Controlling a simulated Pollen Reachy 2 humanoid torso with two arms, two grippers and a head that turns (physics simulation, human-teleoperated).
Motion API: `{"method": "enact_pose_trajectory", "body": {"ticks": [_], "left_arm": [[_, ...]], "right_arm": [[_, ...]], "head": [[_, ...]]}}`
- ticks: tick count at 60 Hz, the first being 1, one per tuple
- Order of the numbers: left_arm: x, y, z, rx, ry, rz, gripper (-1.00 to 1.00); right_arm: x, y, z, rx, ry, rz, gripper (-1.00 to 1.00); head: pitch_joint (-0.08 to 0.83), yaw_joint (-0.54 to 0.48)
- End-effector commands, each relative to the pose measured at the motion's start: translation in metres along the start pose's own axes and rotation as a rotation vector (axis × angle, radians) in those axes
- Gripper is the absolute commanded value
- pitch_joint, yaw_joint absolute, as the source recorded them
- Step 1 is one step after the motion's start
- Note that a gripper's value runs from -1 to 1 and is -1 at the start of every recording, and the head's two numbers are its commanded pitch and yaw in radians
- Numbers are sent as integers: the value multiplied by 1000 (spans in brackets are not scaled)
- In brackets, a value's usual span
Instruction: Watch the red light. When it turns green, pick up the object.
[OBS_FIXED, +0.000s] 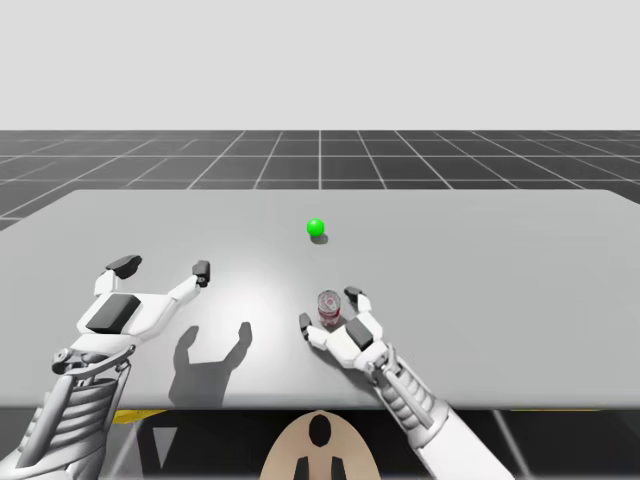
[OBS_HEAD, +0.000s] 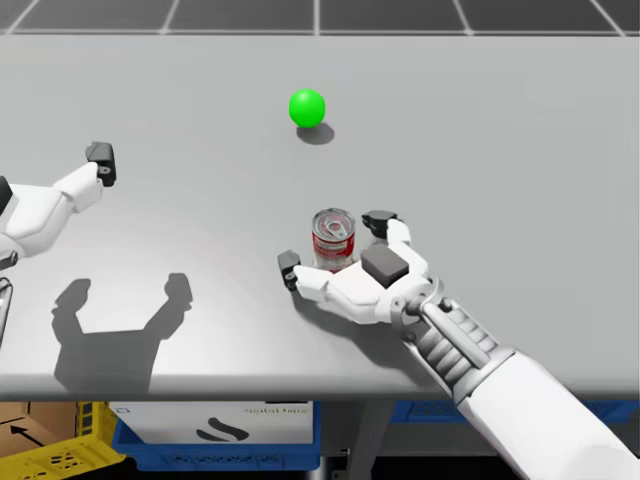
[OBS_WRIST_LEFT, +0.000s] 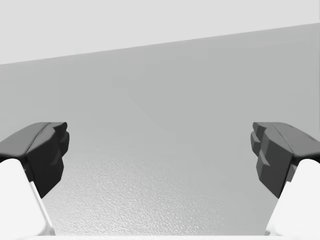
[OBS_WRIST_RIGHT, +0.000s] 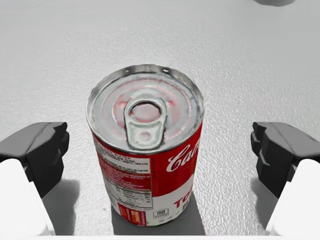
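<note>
The light (OBS_FIXED: 316, 228) (OBS_HEAD: 307, 107) is a green ball on the grey table (OBS_FIXED: 480, 250), beyond its middle. A red and white can (OBS_FIXED: 329, 308) (OBS_HEAD: 333, 239) (OBS_WRIST_RIGHT: 145, 150) with a silver pull-tab lid stands upright nearer the front edge. My right gripper (OBS_FIXED: 328, 308) (OBS_HEAD: 335, 243) (OBS_WRIST_RIGHT: 160, 157) is open around the can, one finger on each side, and neither touches it. My left gripper (OBS_FIXED: 163, 267) (OBS_WRIST_LEFT: 160, 160) hovers open above the table's left part, with nothing between its fingers.
Under the table's front edge stand a blue bin (OBS_HEAD: 215, 435) and a yellow crate (OBS_HEAD: 50, 450). The left gripper's shadow (OBS_HEAD: 120, 335) falls on bare table near the front.
</note>
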Motion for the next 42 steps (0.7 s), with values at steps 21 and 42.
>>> {"method": "enact_pose_trajectory", "body": {"ticks": [21, 42], "left_arm": [[0, 0, 0, -2, 1, -3, -1000], [-1, -1, 0, -1, 2, -7, -1000]], "right_arm": [[3, 36, -15, 106, -49, -120, 1000], [2, 36, -15, 112, -54, -113, 1000]], "head": [[682, -8], [344, -39]]}}
